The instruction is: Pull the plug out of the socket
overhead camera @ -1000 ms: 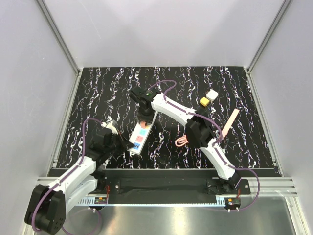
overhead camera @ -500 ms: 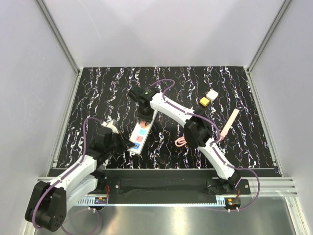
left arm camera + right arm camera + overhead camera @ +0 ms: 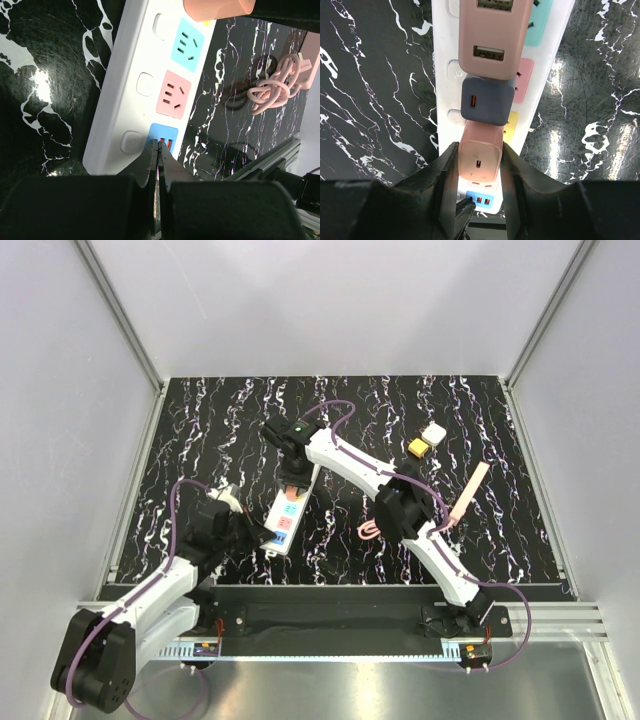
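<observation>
The socket (image 3: 284,520), a long white power strip with coloured outlet patches, lies slanted mid-table. Three plugs stand in it in the right wrist view: a large pink one (image 3: 492,35), a dark blue one (image 3: 487,102) and a small pink plug (image 3: 480,162) nearest the strip's end. My right gripper (image 3: 478,150) (image 3: 293,483) comes from above and is shut on that small pink plug, a finger on each side. My left gripper (image 3: 159,144) (image 3: 262,536) is shut, its tips resting on the blue USB patch at the near end of the socket (image 3: 125,90).
A coiled pink cable (image 3: 372,530) (image 3: 275,82) lies just right of the strip. A yellow adapter (image 3: 418,447) and a white cube adapter (image 3: 433,431) sit at the back right, with a pink stick (image 3: 470,490) nearby. Grey walls enclose the table.
My right gripper's jaws have narrowed onto the small pink plug. The left gripper has stayed shut on the strip's end.
</observation>
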Robot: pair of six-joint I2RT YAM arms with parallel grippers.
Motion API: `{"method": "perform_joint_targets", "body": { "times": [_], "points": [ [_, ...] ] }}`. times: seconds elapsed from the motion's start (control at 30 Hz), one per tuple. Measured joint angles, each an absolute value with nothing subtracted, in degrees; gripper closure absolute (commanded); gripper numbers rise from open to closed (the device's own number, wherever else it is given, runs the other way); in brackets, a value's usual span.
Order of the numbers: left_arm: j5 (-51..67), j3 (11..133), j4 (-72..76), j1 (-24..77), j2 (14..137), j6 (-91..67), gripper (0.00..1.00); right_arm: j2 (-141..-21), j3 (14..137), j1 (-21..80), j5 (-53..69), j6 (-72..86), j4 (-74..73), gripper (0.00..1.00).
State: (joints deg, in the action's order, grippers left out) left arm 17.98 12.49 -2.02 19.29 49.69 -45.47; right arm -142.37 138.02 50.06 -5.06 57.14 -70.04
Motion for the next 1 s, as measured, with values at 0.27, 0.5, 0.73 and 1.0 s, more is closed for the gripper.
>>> {"method": "perform_joint_targets", "body": {
  "times": [0.27, 0.5, 0.73, 1.0],
  "points": [
    [18.63, 12.56, -1.19, 19.29, 50.76, -45.47, 1.00, -142.39, 139.72, 50.06, -5.04, 56.53, -72.18, 1.00],
    [19.53, 12.95, -0.32, 19.29, 51.51, -45.34, 1.00, -142.54, 141.75, 50.06, -5.02, 55.53, -73.87, 1.00],
    [20.18, 14.04, -4.34, 19.29, 49.32, -44.80, 1.00, -142.69, 141.88, 50.09, -4.01, 55.22, -74.19, 1.00],
    [18.85, 22.70, -7.55, 19.29, 55.64, -43.27, 1.00, -142.69, 141.97, 50.09, -3.36, 54.83, -74.17, 1.00]
  ]
}}
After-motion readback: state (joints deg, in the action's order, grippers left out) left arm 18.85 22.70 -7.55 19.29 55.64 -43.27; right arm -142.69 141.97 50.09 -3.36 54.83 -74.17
